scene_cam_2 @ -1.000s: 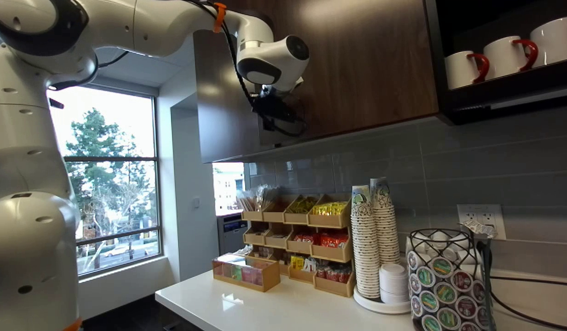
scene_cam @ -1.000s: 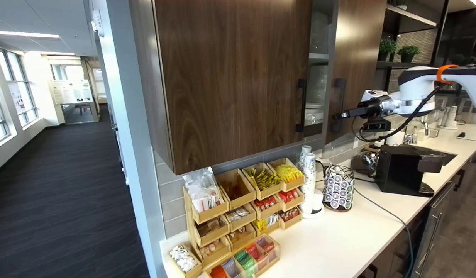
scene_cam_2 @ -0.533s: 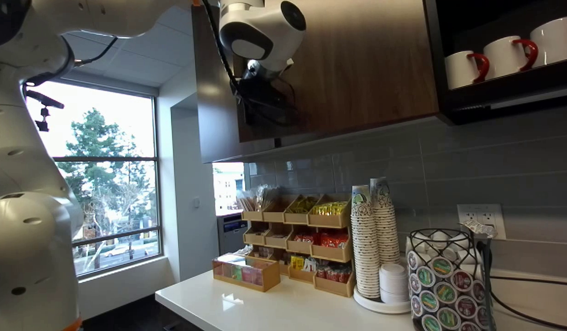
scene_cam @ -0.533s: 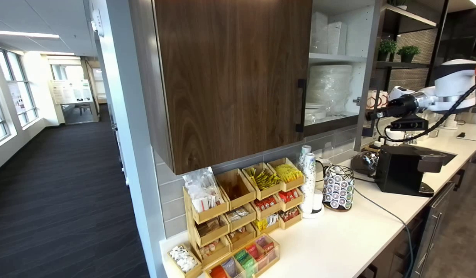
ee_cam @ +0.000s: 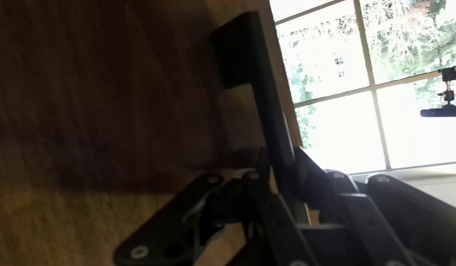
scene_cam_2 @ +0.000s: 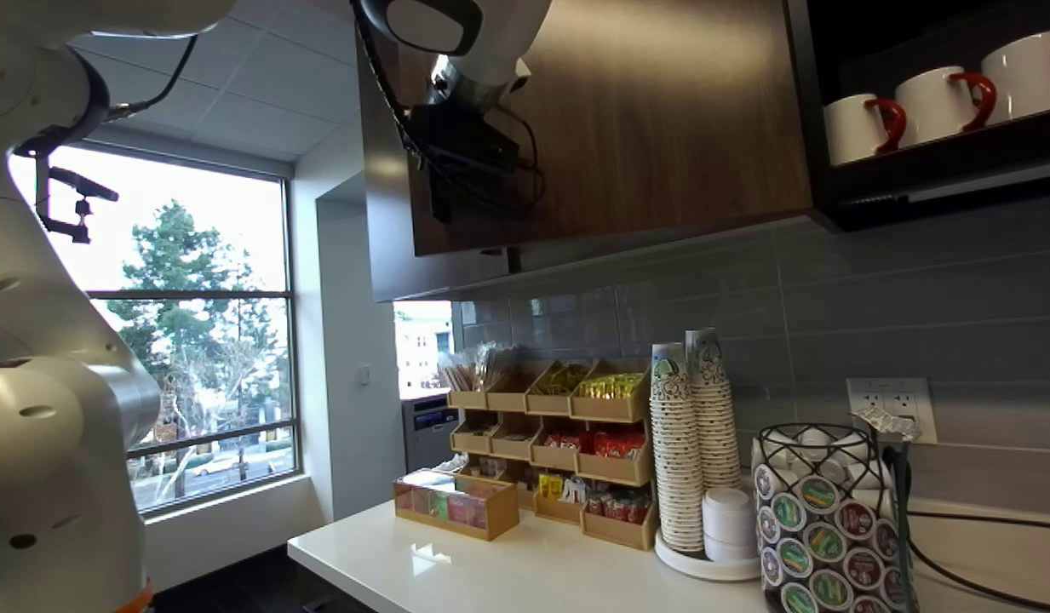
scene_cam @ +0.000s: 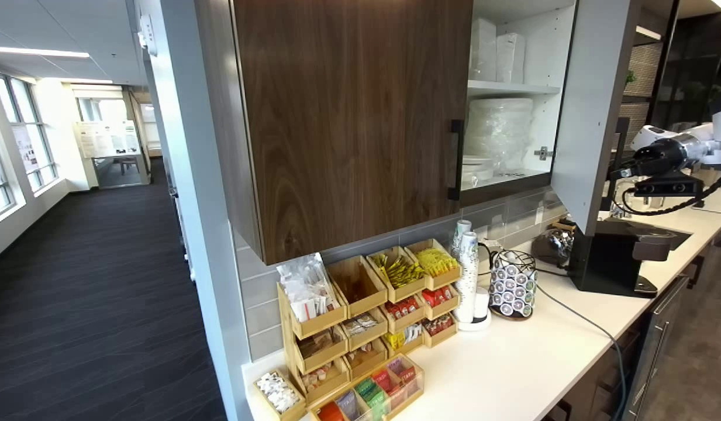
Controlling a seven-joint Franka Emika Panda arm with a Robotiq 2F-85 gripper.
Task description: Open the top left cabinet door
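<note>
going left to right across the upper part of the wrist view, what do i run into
dark-brown cabinet door → black bar handle near the door's edge → bright window → black device on a mount at the picture's right edge

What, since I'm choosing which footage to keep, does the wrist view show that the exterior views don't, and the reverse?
Only the wrist view shows the claw's fingers flanking the black handle.

Only an exterior view shows the cabinet door's pale inner face and a wrapped stack inside the cabinet; both exterior views add paper cups and coffee pods.

Shared: the claw and, in an exterior view too, the door's brown outer face and a window.
</note>
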